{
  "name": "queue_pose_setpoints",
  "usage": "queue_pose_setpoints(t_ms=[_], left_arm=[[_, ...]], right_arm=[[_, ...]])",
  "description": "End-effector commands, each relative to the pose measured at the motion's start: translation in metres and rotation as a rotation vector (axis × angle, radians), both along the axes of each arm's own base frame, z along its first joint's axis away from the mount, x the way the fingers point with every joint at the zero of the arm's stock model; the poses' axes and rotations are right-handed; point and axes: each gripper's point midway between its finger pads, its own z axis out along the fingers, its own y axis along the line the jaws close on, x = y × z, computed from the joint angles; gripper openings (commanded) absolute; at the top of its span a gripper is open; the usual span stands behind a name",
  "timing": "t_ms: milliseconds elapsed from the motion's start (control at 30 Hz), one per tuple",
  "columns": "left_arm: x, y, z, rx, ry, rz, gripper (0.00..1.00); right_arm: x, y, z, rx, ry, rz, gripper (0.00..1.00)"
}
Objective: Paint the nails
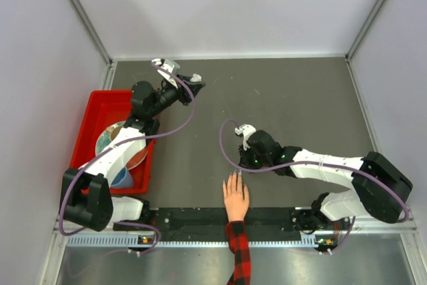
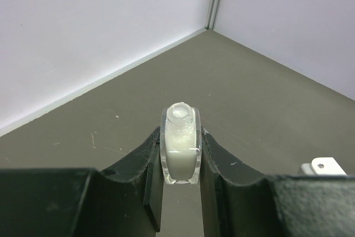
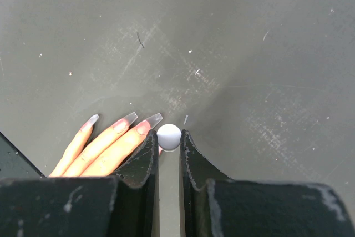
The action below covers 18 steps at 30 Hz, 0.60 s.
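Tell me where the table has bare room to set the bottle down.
Bare: the far right stretch between the right arm and the back wall, and the middle between the red bin and the right gripper. Crowded: around the hand.

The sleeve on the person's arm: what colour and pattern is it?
Red-and-black plaid sleeve, clearest in the top external view.

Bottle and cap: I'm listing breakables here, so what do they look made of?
Bottle, in the left tool: probably glass, clear and glossy, thick see-through walls around milky white liquid. Cap, in the right tool: likely plastic, white and smooth with a soft sheen; too small to be sure.
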Motion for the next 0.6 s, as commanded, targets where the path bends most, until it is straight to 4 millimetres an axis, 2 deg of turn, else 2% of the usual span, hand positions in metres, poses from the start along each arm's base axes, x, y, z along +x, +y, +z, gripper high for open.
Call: queue_pose_setpoints(t_ms=[0,567], left_arm=[[-0.0036,0.0039,0.0418,-0.027,-0.120,0.008,0.00],[-0.0035,0.0050,0.0423,-0.028,-0.121,0.010,0.00]], right_arm=[[0.0207,0.0150,0.0220,0.055,-0.067,-0.006,0.00],[0.0231,0.0161,0.0237,0.060,-0.075,-0.002,0.00]])
